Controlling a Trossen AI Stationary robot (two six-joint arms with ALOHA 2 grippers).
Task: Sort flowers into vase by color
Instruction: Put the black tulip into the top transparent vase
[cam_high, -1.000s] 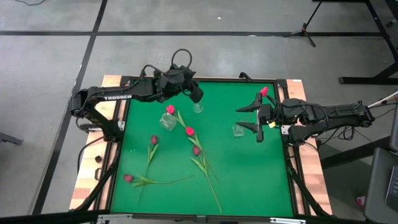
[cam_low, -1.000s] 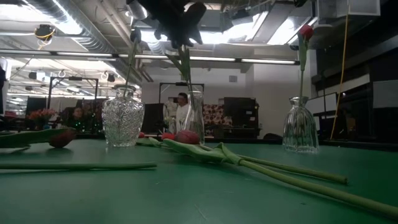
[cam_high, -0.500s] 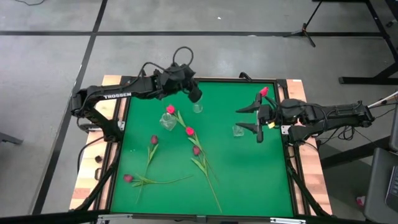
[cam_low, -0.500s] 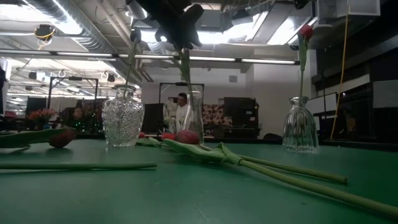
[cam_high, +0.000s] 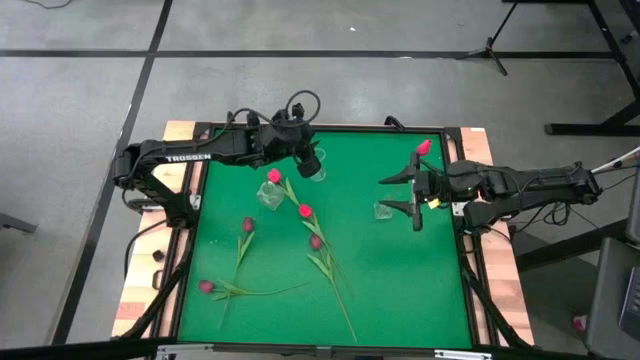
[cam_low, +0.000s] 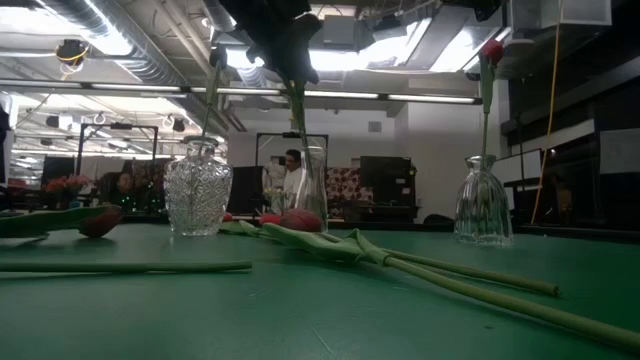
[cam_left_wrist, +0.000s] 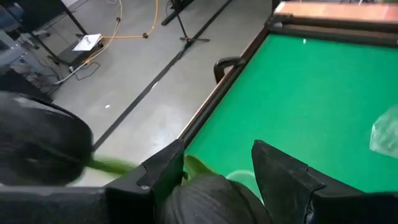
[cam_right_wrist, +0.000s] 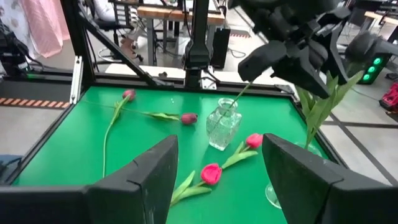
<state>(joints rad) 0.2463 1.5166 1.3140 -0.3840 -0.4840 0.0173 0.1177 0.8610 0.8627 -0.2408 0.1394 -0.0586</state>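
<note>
Left gripper above slim vase at mat's far edge, fingers part open around green stem hanging into vase; its flower head apparently hidden. Right gripper parted, empty, beside right vase. Other flowers lie mid-mat.
</note>
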